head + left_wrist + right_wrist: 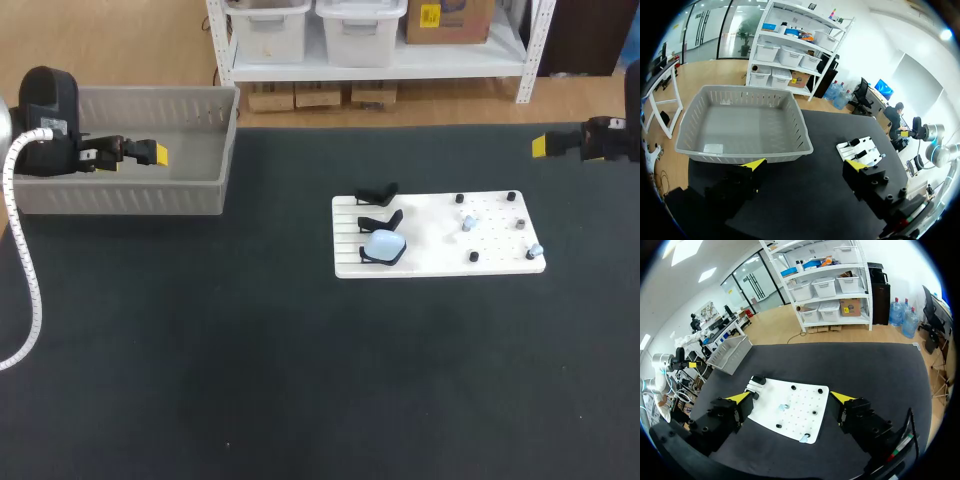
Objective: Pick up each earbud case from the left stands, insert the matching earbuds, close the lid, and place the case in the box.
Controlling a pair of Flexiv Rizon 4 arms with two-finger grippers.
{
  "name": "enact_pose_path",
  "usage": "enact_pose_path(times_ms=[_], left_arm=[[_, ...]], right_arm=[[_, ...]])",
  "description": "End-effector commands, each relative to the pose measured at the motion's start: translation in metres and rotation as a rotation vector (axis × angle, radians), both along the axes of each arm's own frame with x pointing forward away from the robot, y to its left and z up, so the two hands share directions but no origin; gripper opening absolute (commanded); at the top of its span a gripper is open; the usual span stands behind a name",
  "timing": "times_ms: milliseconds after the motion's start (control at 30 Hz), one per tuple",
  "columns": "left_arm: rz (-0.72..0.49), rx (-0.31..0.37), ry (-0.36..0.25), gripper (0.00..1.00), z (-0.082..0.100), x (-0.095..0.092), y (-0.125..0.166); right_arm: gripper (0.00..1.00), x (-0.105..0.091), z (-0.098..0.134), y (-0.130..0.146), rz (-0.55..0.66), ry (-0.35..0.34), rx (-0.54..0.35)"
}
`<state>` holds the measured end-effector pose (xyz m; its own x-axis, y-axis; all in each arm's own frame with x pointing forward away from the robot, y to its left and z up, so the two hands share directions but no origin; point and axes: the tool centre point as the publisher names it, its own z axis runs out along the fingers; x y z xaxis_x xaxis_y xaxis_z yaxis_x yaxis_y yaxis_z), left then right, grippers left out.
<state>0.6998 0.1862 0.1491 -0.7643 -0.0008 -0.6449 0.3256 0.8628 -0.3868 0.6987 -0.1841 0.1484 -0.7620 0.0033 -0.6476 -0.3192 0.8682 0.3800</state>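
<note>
A pale blue earbud case [384, 245] sits on the nearest of three black stands [378, 192] at the left end of a white board [430, 245]. Two small bluish earbuds [467, 222] [535, 250] lie among black pegs on the board's right half. My left gripper [155, 153] hovers open over the grey basket [120, 195], far left of the board. In its wrist view the left gripper [805, 165] holds nothing, with the basket [740, 150] ahead. My right gripper [542, 146] stands open beyond the board's far right corner. The right gripper [790, 397] is empty.
The grey basket is empty and takes up the table's far left corner. Dark tabletop surrounds the board on all sides, with wide room in front. My left arm's white cable [25, 270] hangs down at the left edge.
</note>
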Motion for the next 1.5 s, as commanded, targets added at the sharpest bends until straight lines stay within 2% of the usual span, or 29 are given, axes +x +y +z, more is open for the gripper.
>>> enact_pose_path(times_ms=[33,467,633,900,1200,1400,1500], left_arm=[[0.004,0.007,0.005,1.00,0.001,0.000,-0.001],[0.004,0.007,0.005,1.00,0.001,0.000,-0.001],[-0.049,-0.022,-0.046,1.00,0.007,-0.003,-0.009],[-0.317,0.000,-0.165,1.00,0.007,-0.005,-0.034],[-0.681,0.029,-0.286,1.00,0.013,-0.005,-0.086],[-0.874,0.004,-0.331,1.00,0.005,-0.008,-0.123],[-0.919,0.000,-0.339,1.00,-0.003,-0.006,-0.134]], right_arm=[[1.00,0.000,0.000,0.000,-0.001,0.001,-0.002],[1.00,0.000,0.000,0.000,-0.001,0.001,-0.002],[1.00,0.000,0.000,0.000,-0.001,0.001,-0.002],[1.00,0.000,0.000,0.000,-0.001,0.001,-0.002],[1.00,0.000,0.000,0.000,-0.001,0.001,-0.002],[1.00,0.000,0.000,0.000,-0.001,0.001,-0.002],[1.00,0.000,0.000,0.000,-0.001,0.001,-0.002]])
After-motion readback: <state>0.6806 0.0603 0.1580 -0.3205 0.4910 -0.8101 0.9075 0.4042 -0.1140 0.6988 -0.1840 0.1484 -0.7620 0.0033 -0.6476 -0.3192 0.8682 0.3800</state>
